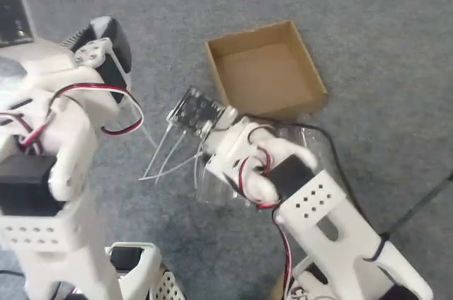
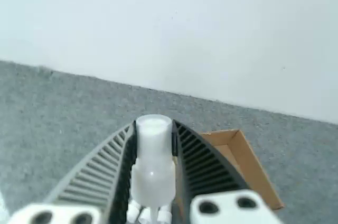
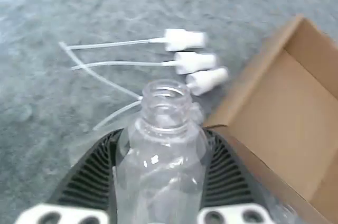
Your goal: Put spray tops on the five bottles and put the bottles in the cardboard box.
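The grey carpeted tabletop (image 1: 382, 52) is carrying an open brown cardboard box (image 1: 267, 77) at the upper centre of the high view. Just below the box, the right end effector (image 3: 165, 138) is clamping a clear plastic bottle (image 3: 158, 166) with its neck uncapped, near three loose white spray tops (image 3: 195, 61) lying on the tabletop. At upper left, the left end effector (image 2: 154, 129) is gripping a single white spray top (image 2: 153, 171).

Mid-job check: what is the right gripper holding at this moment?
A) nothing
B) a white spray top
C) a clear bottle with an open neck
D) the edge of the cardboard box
C: the right gripper is shut on a clear bottle, whose neck is open and uncapped.
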